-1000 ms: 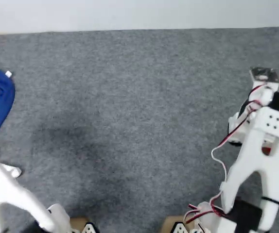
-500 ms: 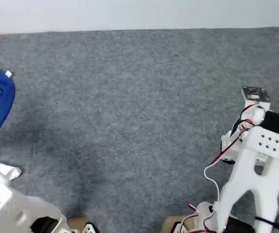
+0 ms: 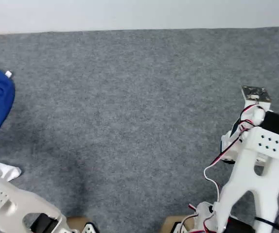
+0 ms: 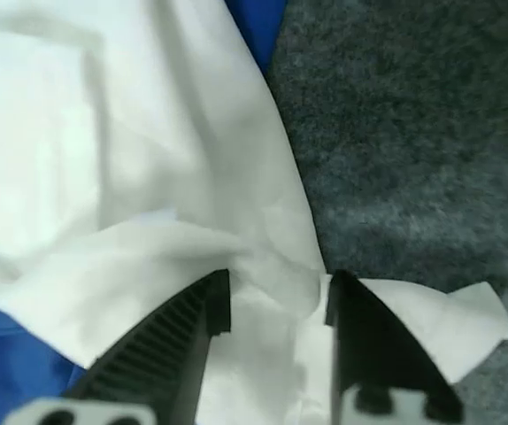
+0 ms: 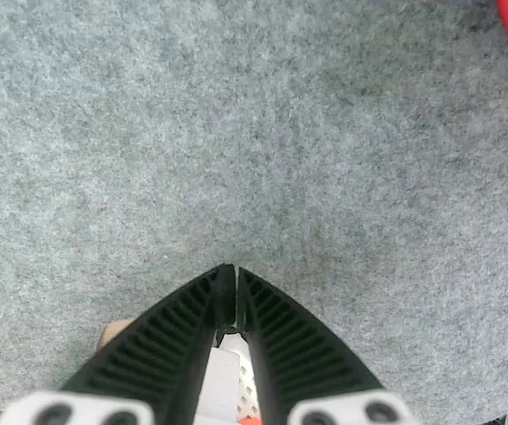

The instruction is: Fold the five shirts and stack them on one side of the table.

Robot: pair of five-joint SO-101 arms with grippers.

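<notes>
Your left gripper (image 4: 276,297) straddles the white shirt (image 4: 130,177), fingers spread, at the high view's left edge, while your right gripper (image 5: 236,282) hovers pressed together over the table (image 5: 236,106).

The left arm (image 3: 6,206), white printed plastic with a perforated link, lies low at the near left corner of the high view. Its left pincer (image 4: 276,297), two black ribbed fingers, points downward with the tips apart and a clear gap between them. The right arm (image 3: 258,165), white plastic with a black motor and red and white wires along it, rises at the near right, bent at the elbow. Its right pincer (image 5: 235,273), black and ribbed, points downward with the tips pressed together.
</notes>
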